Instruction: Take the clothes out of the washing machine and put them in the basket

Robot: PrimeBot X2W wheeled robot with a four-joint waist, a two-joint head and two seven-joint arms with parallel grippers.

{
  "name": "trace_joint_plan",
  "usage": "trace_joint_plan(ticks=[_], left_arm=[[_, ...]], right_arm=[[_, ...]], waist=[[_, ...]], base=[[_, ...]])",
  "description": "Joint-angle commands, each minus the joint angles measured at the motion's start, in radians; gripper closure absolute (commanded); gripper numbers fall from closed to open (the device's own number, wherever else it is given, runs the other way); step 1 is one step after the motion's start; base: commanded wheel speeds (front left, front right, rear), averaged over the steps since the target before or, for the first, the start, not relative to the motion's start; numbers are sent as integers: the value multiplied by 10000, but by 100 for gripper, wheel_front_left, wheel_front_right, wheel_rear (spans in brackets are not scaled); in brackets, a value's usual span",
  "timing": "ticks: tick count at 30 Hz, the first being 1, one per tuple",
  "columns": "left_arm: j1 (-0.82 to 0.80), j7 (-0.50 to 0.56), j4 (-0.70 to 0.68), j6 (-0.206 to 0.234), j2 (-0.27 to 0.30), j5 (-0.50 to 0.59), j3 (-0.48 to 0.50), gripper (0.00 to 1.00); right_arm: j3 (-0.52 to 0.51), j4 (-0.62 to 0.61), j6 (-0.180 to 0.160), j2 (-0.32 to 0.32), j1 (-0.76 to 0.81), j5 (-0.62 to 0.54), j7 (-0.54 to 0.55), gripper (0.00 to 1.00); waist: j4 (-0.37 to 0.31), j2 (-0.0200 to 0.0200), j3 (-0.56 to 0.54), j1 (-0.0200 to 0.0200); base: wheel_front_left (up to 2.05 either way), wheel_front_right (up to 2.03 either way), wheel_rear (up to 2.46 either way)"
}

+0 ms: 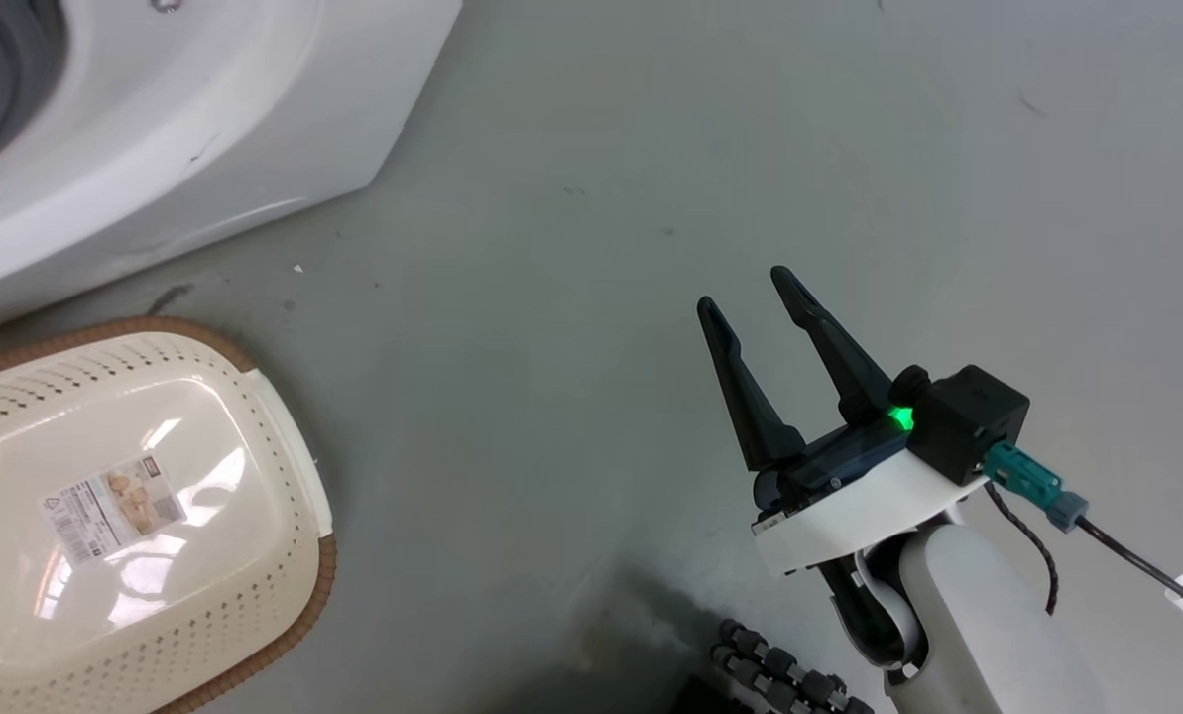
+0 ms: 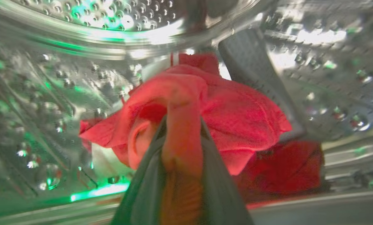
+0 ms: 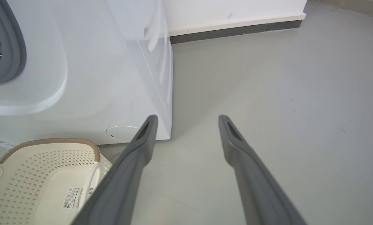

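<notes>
The white washing machine (image 1: 155, 119) stands just beside the cream basket (image 1: 325, 555) on the grey floor (image 1: 750, 149); the red clothes (image 2: 236, 112) lie inside the machine's steel drum (image 2: 314, 62), one fold pinched by the left gripper (image 2: 181, 125); the right gripper (image 1: 745, 288) hangs spread wide, holding nothing.

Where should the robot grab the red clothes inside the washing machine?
Grip the raised fold on top of the clothes, coming straight in from the open front of the drum. The heap is soft and crumpled, so a bunched ridge is easiest to pinch; the left gripper is shut on just such a fold.
</notes>
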Motion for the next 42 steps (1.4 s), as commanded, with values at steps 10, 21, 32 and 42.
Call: trace_joint_plan(ticks=[10, 21, 32, 42], left_arm=[[625, -4494, 1473, 547, -1313, -467, 296, 100], [1734, -7493, 3317, 395, -2554, -1118, 451, 100], [3699, -8341, 3008, 544, -3725, -1708, 692, 100], [5858, -8385, 679, 819, -4347, -1925, 1307, 100]], right_arm=[[-398, 316, -7, 17, 256, -485, -25, 0], [-993, 616, -7, 14, 970, -949, 183, 0], [-1575, 213, -7, 16, 1920, -1394, 800, 0], [-1975, -366, -7, 17, 2674, -1700, 1335, 0]], waist=[[353, 0, -1428, -1], [841, 0, -3088, -1], [1490, 0, -4782, -1], [2118, 0, -5746, -1]], base=[[0, 0, 0], [0, 0, 0], [0, 0, 0], [0, 0, 0]])
